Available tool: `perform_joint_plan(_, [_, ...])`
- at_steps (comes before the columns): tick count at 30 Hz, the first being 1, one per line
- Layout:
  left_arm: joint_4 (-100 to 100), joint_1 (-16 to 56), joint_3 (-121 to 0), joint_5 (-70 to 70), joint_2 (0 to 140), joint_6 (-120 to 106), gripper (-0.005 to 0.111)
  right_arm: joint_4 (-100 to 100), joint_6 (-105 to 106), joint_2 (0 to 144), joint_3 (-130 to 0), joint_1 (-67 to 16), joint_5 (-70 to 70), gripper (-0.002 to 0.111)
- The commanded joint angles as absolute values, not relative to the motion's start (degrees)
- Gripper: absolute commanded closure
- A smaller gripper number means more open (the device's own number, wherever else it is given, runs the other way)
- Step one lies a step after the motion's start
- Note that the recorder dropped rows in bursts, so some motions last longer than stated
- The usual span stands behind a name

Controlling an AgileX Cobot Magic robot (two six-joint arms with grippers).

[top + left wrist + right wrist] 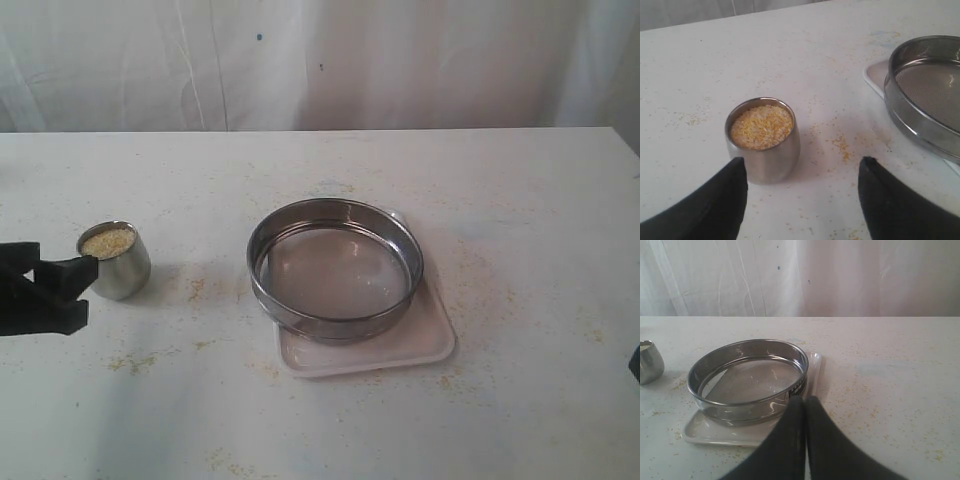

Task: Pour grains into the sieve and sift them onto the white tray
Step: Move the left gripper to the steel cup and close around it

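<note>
Left gripper (802, 162): jaws spread wide, nothing held. It is higher than the small steel cup (765, 160), which stands upright on the table (500, 180) ahead of the gap and nearer one finger. That fingertip (737, 167) is still short of the cup and above it, not touching it.

Right gripper (805, 402): fingers pressed fully together, nothing between them. It faces the sieve (335, 265) from well to the right of the tray, clear of both.

The grains (761, 126) fill the cup almost to its rim. Loose spilled granules (840, 145) lie on the table between cup and sieve.

The sieve rests on the white tray (420, 345), right of the cup in the exterior view, overhanging the tray's left edge.
</note>
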State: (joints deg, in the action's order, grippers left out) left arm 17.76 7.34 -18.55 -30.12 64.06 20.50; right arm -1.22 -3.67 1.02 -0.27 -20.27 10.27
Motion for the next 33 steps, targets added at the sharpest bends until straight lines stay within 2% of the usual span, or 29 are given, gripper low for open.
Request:
perform_joint_plan(1, [13.2, 7.4, -12.7, -47.3, 70.4, 16.0, 0.036, -1.0, -3.7, 0.6, 0.0, -19.9, 9.7, 0.108])
perform_joint_plan(5, [10.7, 7.4, -9.9, -53.3, 74.8, 13.7, 0.021, -1.0, -3.7, 0.6, 0.0, -19.9, 9.7, 0.108])
perform_joint_plan(11, [10.8, 7.4, -9.8, -62.8, 82.0, 13.7, 0.014, -1.0, -3.7, 0.6, 0.0, -19.9, 9.7, 0.108])
perform_joint_plan(15, [6.7, 7.4, -9.9, -70.0, 88.7, 13.1, 0.014, -1.0, -3.7, 0.6, 0.0, -19.9, 9.7, 0.108])
perform_joint_plan(33, [6.7, 7.4, -21.8, -70.0, 105.1, 12.6, 0.014, -1.0, -3.7, 0.6, 0.0, -19.9, 9.7, 0.108])
